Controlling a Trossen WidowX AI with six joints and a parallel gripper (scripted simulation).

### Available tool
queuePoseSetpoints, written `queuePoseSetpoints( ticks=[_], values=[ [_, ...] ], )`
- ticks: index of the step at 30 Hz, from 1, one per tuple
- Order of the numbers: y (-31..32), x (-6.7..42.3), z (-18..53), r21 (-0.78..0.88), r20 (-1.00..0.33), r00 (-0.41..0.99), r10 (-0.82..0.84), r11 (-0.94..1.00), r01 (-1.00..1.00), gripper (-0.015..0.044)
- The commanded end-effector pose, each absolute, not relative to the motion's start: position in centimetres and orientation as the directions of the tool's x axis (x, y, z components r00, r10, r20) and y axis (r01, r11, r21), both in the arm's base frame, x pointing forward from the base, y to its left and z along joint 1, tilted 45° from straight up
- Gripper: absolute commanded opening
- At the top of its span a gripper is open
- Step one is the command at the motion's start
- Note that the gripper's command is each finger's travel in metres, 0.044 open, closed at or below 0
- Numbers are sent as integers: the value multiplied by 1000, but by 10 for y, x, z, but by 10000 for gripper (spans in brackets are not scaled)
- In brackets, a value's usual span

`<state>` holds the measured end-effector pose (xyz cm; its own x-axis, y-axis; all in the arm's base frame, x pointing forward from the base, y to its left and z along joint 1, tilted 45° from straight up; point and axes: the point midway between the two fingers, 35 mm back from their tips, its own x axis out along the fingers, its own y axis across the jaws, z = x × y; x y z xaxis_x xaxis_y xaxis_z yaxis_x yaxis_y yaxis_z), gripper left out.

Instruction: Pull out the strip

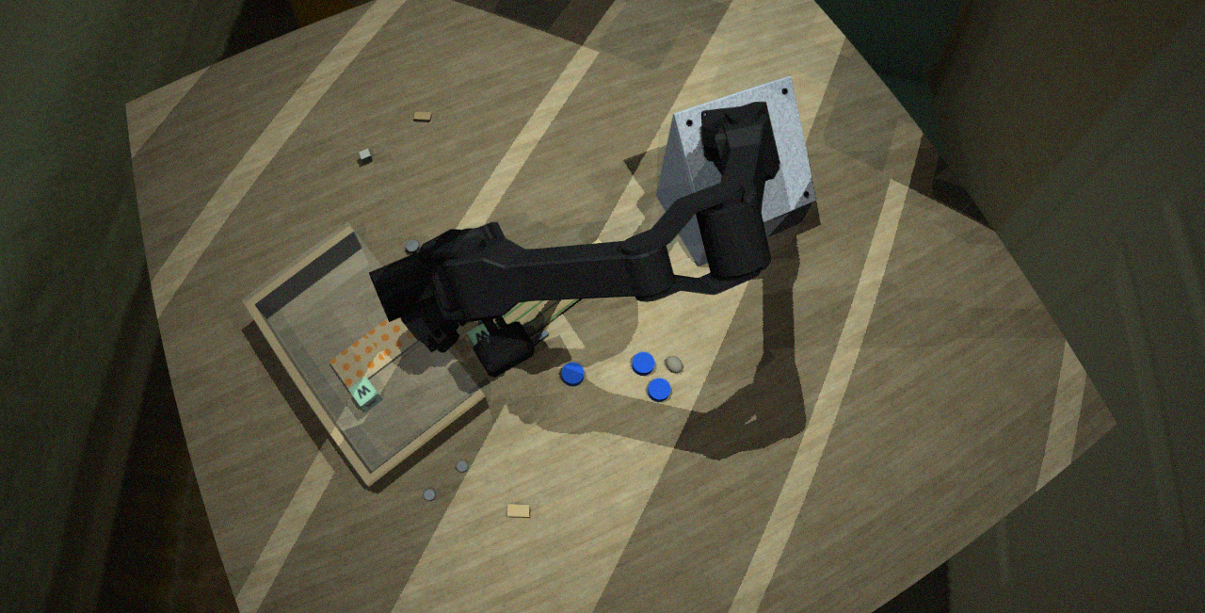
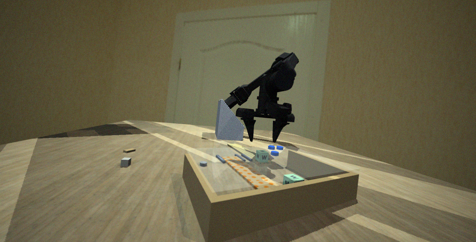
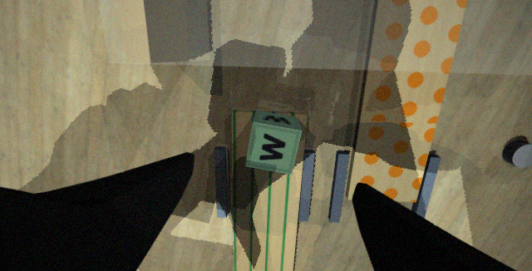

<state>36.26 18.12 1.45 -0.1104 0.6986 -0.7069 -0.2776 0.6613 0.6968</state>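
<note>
A green cube marked W (image 1: 478, 334) (image 2: 262, 156) (image 3: 273, 148) rests on the end of the green-striped strip (image 3: 278, 221) outside the walled tray. A second green W cube (image 1: 363, 393) (image 2: 293, 178) is inside the tray, beside the far end of the orange-dotted strip (image 1: 358, 361) (image 2: 246, 173) (image 3: 421, 48). My gripper (image 1: 470, 356) (image 2: 263, 141) (image 3: 274, 176) is open and empty. It is above the cube on the striped strip, with the fingertips to either side of it in the wrist view. The arm hides part of both strips in the top view.
The wooden-walled tray (image 1: 307, 395) (image 2: 282, 203) has a transparent cover. Blue-grey guide bars (image 3: 221, 181) (image 3: 307, 185) (image 3: 339, 185) flank the strips. Several blue discs (image 1: 571, 373) (image 1: 642, 362), a pebble (image 1: 674, 363) and a grey cube (image 1: 363, 155) (image 2: 125, 162) lie on the table.
</note>
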Motion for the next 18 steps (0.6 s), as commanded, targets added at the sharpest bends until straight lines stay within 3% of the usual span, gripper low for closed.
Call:
queuePoseSetpoints(
  ticks=[1,4,18],
  values=[
    [186,363,11,701,-705,-116,700,660,-271,309],
    [189,363,8,700,-705,-116,700,660,-271,250],
    [206,361,-8,701,-704,-116,701,660,-271,250]
  ],
)
